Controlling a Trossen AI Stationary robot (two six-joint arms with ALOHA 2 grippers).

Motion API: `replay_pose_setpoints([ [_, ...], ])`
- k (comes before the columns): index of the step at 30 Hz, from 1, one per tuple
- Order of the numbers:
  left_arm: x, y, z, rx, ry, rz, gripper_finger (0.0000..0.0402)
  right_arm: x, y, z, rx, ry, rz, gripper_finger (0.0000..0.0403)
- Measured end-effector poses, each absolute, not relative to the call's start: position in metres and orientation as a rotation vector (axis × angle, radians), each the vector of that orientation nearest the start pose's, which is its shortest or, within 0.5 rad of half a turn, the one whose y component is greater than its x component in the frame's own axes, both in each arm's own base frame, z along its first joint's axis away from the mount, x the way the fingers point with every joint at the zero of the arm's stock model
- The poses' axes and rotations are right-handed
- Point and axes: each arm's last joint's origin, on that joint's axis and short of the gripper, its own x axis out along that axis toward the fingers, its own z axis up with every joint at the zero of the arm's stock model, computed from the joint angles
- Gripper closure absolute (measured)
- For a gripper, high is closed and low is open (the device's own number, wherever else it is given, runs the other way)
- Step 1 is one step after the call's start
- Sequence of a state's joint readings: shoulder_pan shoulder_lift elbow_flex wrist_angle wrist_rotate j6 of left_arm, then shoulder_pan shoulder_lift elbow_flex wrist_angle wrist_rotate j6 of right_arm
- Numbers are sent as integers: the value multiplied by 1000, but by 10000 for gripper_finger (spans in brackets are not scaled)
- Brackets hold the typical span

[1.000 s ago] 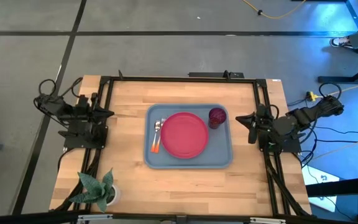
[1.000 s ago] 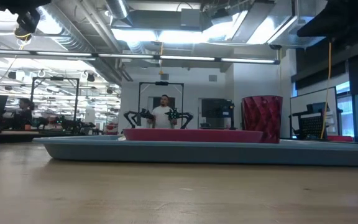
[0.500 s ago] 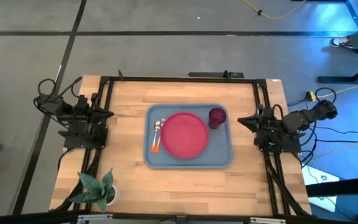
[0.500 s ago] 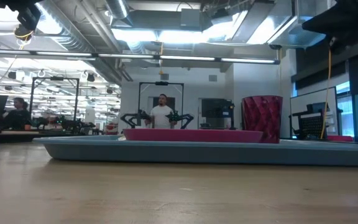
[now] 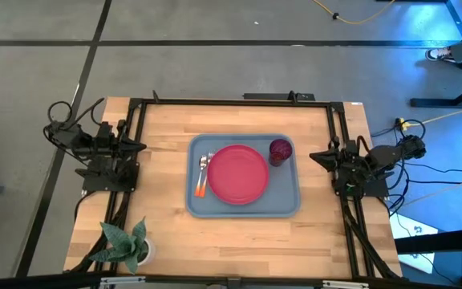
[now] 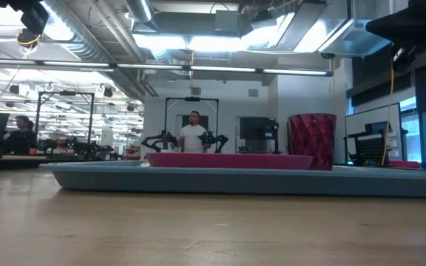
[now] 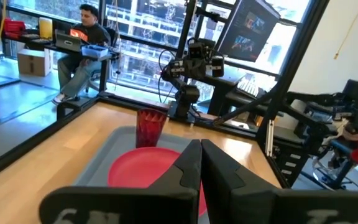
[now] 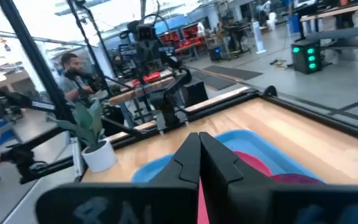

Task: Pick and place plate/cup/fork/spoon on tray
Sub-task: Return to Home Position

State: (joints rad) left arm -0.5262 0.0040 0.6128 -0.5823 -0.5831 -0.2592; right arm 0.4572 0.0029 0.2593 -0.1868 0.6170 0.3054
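Note:
The blue-grey tray [image 5: 285, 202] lies at the table's middle. On it rest the pink-red plate [image 5: 237, 172], the dark red cup [image 5: 280, 150] at its far right corner, and the fork and spoon [image 5: 203, 172] side by side along its left side. My left gripper [image 5: 140, 146] is shut and holds nothing, drawn back at the table's left edge. My right gripper [image 5: 314, 156] is shut and holds nothing, drawn back at the right edge. Both point level toward the tray. In the left wrist view the shut fingers [image 7: 199, 168] stand before the plate [image 7: 143, 169] and cup [image 7: 149, 127].
A potted plant [image 5: 125, 245] stands at the table's near left corner. A black frame [image 5: 231, 102] runs along the far edge and both sides. In the low view a person [image 6: 192, 135] stands in the room beyond the table.
My right arm has folded back toward the table's right edge, its gripper drawing away from the tray while staying shut. The tray and tableware have not moved.

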Motion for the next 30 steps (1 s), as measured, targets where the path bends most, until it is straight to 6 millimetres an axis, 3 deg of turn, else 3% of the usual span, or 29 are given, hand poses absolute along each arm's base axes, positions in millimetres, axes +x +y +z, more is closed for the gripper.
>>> replay_pose_setpoints([
  [7,26,4,296,-295,-73,45,401,71,17,229,354,-106,-136,399],
  [17,55,-16,261,-247,-118,-48,401,71,17,233,330,-143,-123,398],
  [30,75,-30,221,-183,-119,-131,402,86,28,195,288,-225,8,399],
])
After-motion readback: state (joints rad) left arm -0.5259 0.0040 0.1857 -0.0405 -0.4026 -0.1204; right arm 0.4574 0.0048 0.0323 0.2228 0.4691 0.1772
